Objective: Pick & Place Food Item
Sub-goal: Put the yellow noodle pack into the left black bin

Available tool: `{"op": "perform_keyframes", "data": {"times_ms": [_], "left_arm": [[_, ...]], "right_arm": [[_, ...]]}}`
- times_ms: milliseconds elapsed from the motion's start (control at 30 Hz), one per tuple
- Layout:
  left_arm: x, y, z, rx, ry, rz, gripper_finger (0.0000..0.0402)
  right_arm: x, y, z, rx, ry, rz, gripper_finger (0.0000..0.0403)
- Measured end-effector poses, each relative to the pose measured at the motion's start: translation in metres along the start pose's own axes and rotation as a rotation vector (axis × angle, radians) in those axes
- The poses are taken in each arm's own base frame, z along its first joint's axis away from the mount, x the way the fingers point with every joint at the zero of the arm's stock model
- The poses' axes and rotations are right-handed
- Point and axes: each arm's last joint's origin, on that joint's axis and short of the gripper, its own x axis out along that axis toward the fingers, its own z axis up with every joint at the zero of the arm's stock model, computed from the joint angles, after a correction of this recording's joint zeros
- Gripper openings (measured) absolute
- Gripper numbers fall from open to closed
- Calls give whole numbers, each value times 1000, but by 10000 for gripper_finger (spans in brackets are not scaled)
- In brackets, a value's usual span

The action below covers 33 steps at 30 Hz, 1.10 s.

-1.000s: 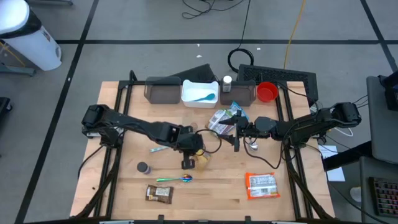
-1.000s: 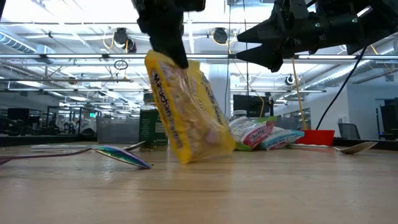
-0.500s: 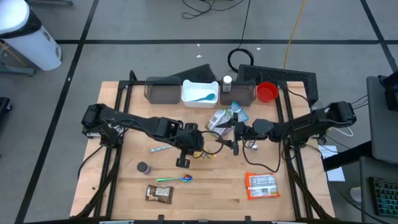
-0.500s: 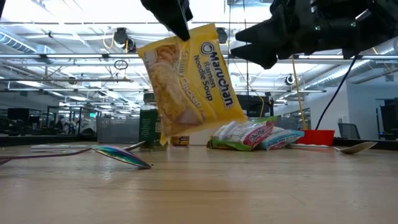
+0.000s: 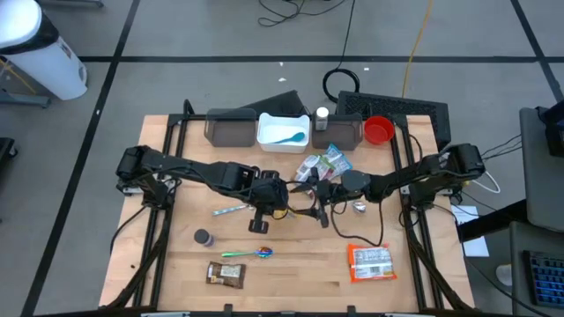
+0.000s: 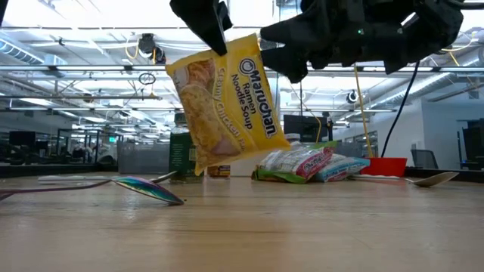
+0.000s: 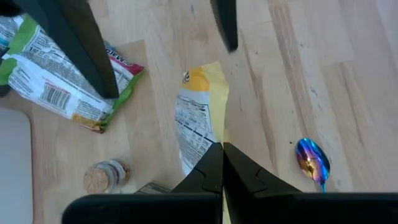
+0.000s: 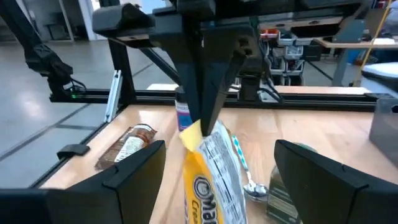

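Left gripper [image 6: 214, 30] sits over the middle of the wooden table [image 5: 300, 264], fingers pinched tight on the top edge of the yellow ramen packet [image 6: 227, 102]. The packet hangs clear of the table, tilted, its printed face toward the low camera. In the left wrist view the packet [image 7: 199, 118] drops away from between the closed fingertips [image 7: 208, 171], table boards beneath it.

Right gripper [image 5: 319, 208] reaches in from the right side, just beside the hanging packet, its fingers spread wide and holding nothing. In the right wrist view the two fingers [image 8: 134, 165] stand well apart with the packet [image 8: 211, 171] between them, and the left gripper [image 8: 208, 81] clamps it from above. Cannot tell whether either right finger touches the packet.

Elsewhere on the table:
- green and white snack bags [image 5: 319, 165], behind the grippers
- iridescent spoon [image 5: 251, 254], near the front
- brown bar wrapper [image 5: 224, 275], front left
- orange food pouch [image 5: 370, 262], front right
- red bowl [image 5: 378, 130], far right corner
- white tray [image 5: 282, 130], far edge
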Motion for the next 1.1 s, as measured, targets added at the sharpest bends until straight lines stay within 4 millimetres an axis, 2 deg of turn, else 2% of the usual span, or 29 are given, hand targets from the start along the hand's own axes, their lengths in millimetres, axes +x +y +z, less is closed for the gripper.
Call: {"op": "perform_keyframes", "data": {"times_ms": [567, 1000, 1100], "left_arm": [[0, 1, 2, 4, -18, 22, 0], [-26, 13, 4, -84, -90, 7, 0], [-27, 12, 4, -85, -95, -3, 0]], "right_arm": [[4, 0, -1, 57, 9, -2, 293], [4, 0, 0, 51, -10, -5, 293], [4, 0, 2, 49, -28, -6, 293]]}}
